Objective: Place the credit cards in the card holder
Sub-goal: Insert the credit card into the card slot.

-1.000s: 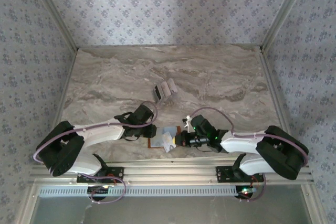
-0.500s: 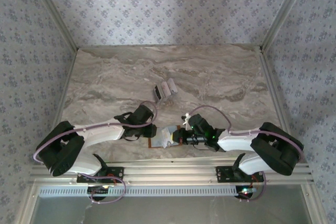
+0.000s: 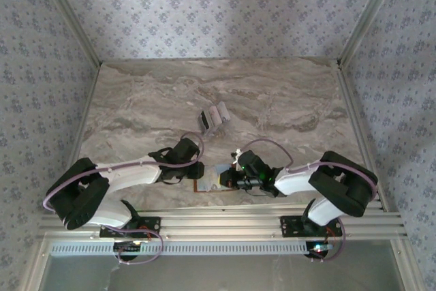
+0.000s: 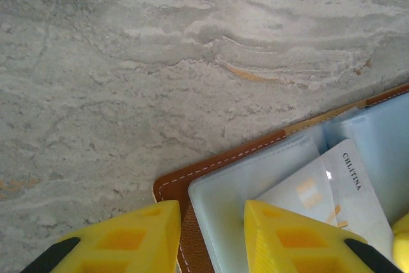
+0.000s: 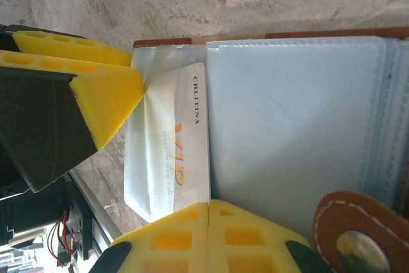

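The card holder [image 3: 202,186] lies open near the bottom edge of the marble worktop [image 3: 286,100] in my overhead view, low and just left of centre. Both arms bend in on it, one from each side. From up there I get only a brown sliver and a pale patch, and the wrist cameras give me the rest. The right wrist view shows the grey-blue plastic pockets [image 5: 294,113] across the middle and right of the frame. It also shows the brown cover edge along the top and the round clasp tab [image 5: 348,228] at the lower right. The left wrist view shows the holder's rounded, stitched brown corner at lower centre, lying on bare stone.

The other credit cards [image 3: 212,118] sit in a small cluster above the holder in the overhead frame, well apart from it, near the centre of the worktop.

One white card with orange lettering, the VIP card [image 5: 188,139], lies lengthwise left of centre in the right wrist view, against a pocket's edge. The left wrist view catches the same card [image 4: 332,190] at its lower right.

The right fingers [image 5: 208,222] are pressed together on that card's lower end at the bottom of the frame. The left fingers [image 3: 191,176] stand apart, with their yellow pads [image 4: 128,234] on either side of the holder's corner. Whether they press on it I cannot tell.
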Robot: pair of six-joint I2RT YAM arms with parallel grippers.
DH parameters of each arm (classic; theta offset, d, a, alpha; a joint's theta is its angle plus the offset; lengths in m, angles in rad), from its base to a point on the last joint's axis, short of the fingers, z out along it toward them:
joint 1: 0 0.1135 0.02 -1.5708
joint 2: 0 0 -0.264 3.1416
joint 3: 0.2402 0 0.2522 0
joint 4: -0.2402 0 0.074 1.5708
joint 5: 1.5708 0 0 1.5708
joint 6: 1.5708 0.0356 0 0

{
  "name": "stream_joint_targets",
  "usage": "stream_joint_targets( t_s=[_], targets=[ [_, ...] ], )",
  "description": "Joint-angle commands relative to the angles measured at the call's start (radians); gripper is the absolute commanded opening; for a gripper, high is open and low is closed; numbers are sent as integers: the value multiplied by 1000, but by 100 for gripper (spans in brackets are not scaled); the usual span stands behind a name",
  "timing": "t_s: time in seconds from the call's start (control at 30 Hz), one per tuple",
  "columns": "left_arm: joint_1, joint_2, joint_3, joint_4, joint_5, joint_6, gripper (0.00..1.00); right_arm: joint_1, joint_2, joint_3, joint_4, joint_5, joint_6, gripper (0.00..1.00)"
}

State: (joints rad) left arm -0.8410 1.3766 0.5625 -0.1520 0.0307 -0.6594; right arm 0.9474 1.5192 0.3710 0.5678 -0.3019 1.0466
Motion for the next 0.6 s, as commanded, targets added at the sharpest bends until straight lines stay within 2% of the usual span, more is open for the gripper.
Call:
stream_joint_targets(
  t_s=[0.0,0.57],
  targets=[
    [-22,22,-49,-66,28,-20,32,19,26,46,40,28,18,0],
    [-24,5,-59,-73,14,-27,32,32,-63,-5,-19,133,34,0]
  ],
)
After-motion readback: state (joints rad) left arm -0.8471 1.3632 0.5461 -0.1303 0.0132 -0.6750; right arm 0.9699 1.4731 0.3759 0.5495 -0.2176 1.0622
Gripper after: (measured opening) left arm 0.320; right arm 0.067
